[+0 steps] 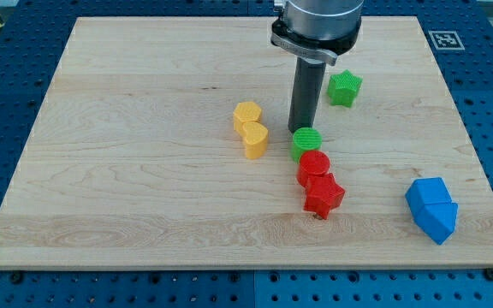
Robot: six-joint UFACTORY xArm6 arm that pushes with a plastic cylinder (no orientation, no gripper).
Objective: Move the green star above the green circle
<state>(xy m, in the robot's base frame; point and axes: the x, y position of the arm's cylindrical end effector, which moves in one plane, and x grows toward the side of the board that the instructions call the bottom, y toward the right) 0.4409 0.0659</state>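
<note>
Jaws absent: my tip (301, 130) holds nothing, touching the green circle (306, 142); green star (344, 88) sits toward the bench's (127, 188) top-right corner.

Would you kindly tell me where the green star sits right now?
The green star lies toward the view's upper right, right of my tip and up-right of the green circle.

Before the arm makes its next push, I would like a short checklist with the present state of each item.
1. Green star in view: ok.
2. Green circle in view: ok.
3. Star above circle: not ok, it sits up and to the view's right.
4. My tip beside the star: not ok, it is at the circle's upper edge.
5. Tip touching the circle: cannot tell.
6. Red circle apart from green circle: not ok, they touch.
</note>
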